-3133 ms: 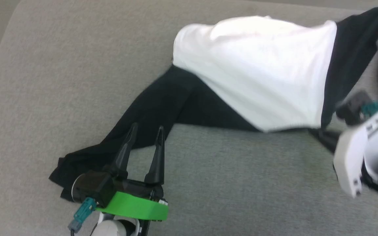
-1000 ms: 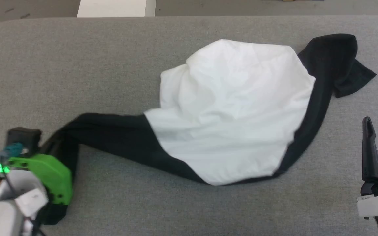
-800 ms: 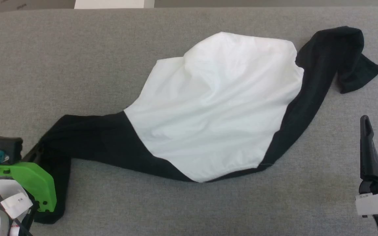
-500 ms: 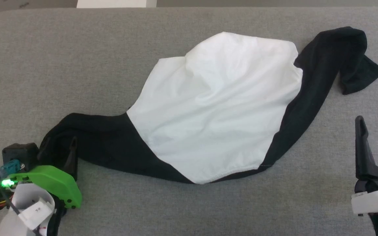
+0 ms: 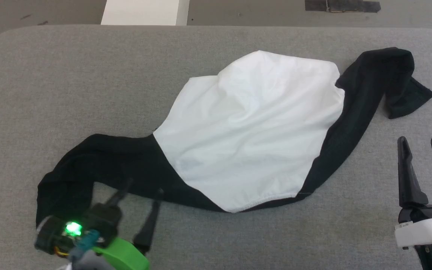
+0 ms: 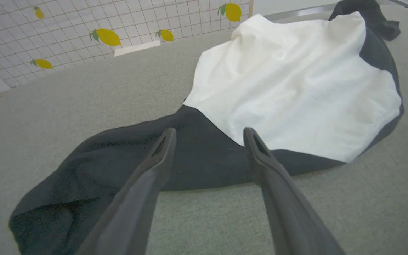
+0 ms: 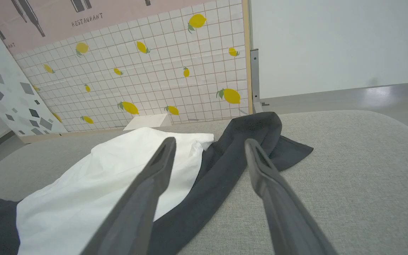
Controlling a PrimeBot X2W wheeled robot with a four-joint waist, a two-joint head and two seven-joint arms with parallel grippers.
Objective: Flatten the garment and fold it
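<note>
Gaping empty, the left end effector (image 6: 209,130) overhangs the garment's (image 6: 296,88) black sleeve.

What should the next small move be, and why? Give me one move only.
Probably send the right end effector, open and off the cloth, forward to the doubled-over black sleeve and draw it outward. The garment lies bunched and that sleeve is folded on itself, so it isn't flat enough to fold.

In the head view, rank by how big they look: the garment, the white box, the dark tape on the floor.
1. garment, by far.
2. white box.
3. dark tape.
The last two are cut by the top edge, so that order is unsure.
</note>
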